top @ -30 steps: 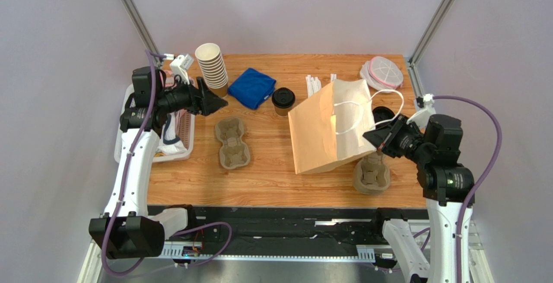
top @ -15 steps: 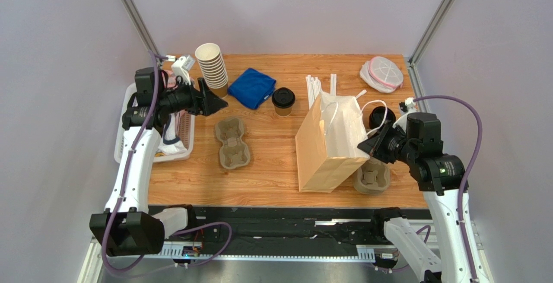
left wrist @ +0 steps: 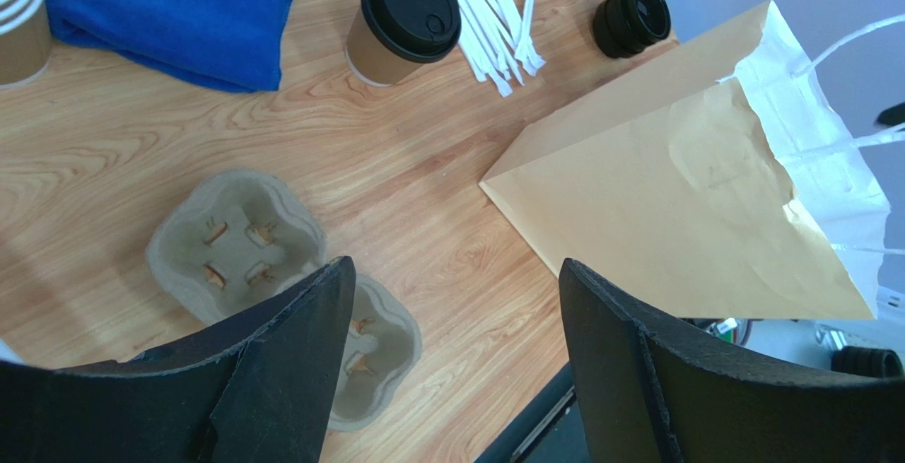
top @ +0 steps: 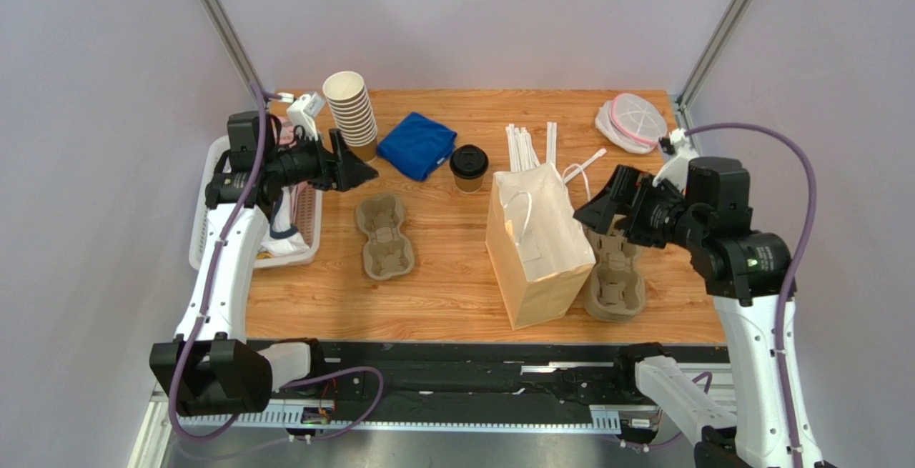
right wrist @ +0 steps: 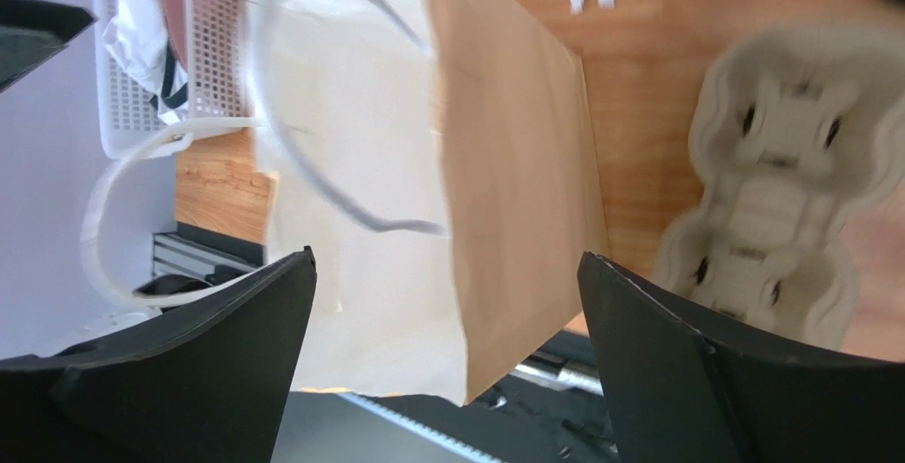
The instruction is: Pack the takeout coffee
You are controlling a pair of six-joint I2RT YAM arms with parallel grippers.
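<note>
The takeout coffee [top: 468, 166] is a brown paper cup with a black lid, standing upright at the back middle of the table; in the left wrist view the coffee [left wrist: 402, 20] sits near the top. A brown paper bag [top: 534, 245] with a white inside and white handles stands upright right of centre. My right gripper [top: 593, 205] hovers open by the bag's upper right side; the bag [right wrist: 510, 166] fills the space ahead of my right gripper [right wrist: 446, 256], untouched. My left gripper [top: 363, 171] is open and empty, above the table's left part, well apart from the cup.
One pulp cup carrier [top: 385, 235] lies left of centre, another [top: 615, 273] right of the bag. A stack of lidless cups [top: 352, 112], a blue cloth [top: 417, 144], white straws [top: 528, 147] and a bagged bundle [top: 632, 120] line the back. A white basket [top: 306, 227] sits at the left edge. Loose black lids [left wrist: 632, 16].
My right gripper has opened and let go of the bag's rim. The bag went from leaning over to standing upright. The right arm turned a little. The left arm has not moved.
</note>
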